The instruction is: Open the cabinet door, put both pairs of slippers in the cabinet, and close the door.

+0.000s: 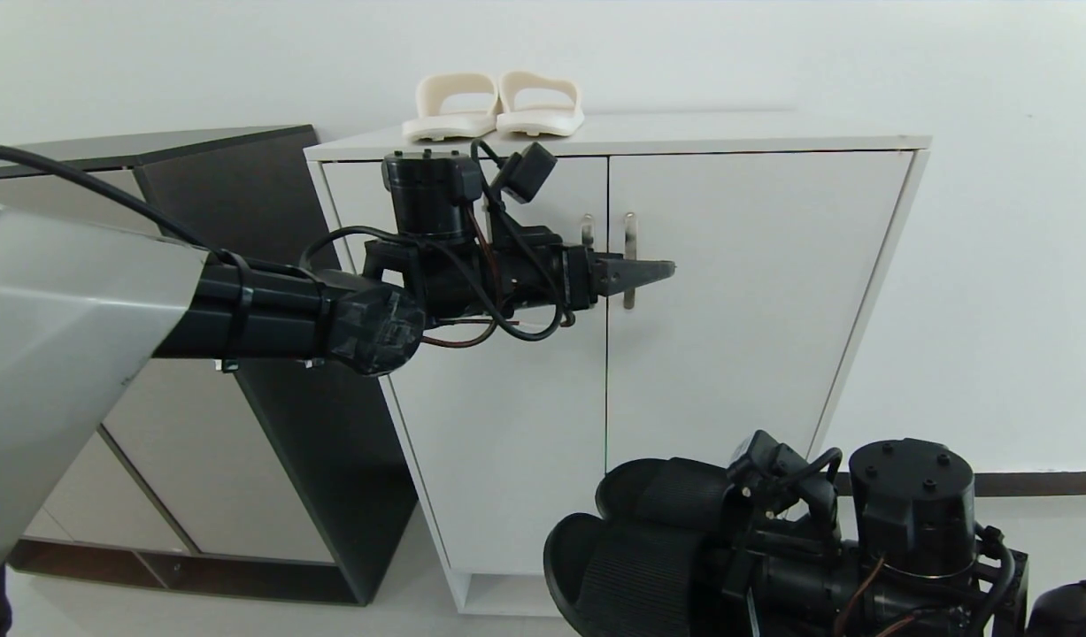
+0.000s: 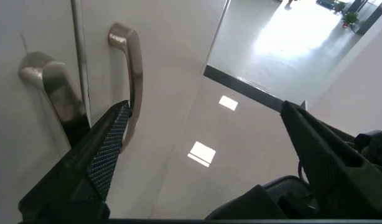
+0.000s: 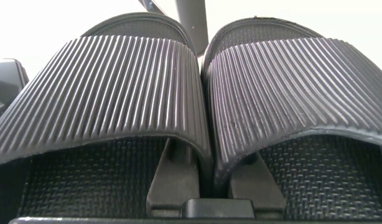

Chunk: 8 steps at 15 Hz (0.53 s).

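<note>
Two cream slippers point(image 1: 494, 106) sat side by side toward the left end of the top of the white cabinet point(image 1: 728, 133), and that was one pair. Two black slippers point(image 1: 649, 531) made the second pair, four slippers in all. The cabinet showed two doors point(image 1: 737, 310) and two metal handles point(image 1: 629, 232). One dark cabinet point(image 1: 224, 168) stood beside it.

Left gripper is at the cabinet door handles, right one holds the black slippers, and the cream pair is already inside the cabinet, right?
Not quite. The head view shows the cream slippers on top of the cabinet, whose doors are shut. The rest holds: left gripper at the handles, right gripper holding the black slippers.
</note>
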### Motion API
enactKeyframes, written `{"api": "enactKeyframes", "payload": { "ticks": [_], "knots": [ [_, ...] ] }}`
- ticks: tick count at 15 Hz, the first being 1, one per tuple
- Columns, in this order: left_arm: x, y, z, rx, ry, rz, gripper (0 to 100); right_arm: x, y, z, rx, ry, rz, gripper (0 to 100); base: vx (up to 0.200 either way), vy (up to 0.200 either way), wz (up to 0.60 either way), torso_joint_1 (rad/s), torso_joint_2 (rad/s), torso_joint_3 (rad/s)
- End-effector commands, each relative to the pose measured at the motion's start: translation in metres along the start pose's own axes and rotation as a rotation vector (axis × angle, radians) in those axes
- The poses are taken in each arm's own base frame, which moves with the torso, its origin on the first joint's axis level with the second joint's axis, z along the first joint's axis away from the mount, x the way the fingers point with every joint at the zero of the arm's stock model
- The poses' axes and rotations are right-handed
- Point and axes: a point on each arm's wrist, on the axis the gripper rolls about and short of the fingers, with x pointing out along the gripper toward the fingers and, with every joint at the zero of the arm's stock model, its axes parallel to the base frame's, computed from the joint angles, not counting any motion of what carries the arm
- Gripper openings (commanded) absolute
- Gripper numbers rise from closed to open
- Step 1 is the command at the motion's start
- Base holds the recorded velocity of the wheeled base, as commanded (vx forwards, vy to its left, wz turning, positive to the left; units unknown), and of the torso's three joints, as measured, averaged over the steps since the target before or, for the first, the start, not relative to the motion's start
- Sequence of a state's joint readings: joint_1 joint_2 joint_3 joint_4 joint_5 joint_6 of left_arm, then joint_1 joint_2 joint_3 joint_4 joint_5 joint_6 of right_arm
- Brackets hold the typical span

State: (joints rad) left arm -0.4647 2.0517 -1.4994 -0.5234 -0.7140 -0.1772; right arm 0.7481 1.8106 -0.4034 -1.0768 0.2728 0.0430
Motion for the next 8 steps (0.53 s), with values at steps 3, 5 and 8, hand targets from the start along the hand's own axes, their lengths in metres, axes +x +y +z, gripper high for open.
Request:
{"api": "enactKeyframes", "payload": {
  "ticks": [3, 5, 8],
  "knots": [
    [0.005, 0.000, -0.004, -0.007, 0.009, -0.007, 100, 0.000, 0.000, 0.000, 0.000, -0.001, 0.001, 0, 0.000, 0.000, 0.00, 0.000, 0.00, 0.000],
    [0.010, 0.001, -0.008, -0.012, 0.017, -0.013, 100, 0.000, 0.000, 0.000, 0.000, 0.001, 0.001, 0, 0.000, 0.000, 0.00, 0.000, 0.00, 0.000],
    [0.013, -0.001, -0.006, -0.018, 0.025, -0.018, 100, 0.000, 0.000, 0.000, -0.001, 0.001, 0.001, 0, 0.000, 0.000, 0.00, 0.000, 0.00, 0.000]
  ]
}}
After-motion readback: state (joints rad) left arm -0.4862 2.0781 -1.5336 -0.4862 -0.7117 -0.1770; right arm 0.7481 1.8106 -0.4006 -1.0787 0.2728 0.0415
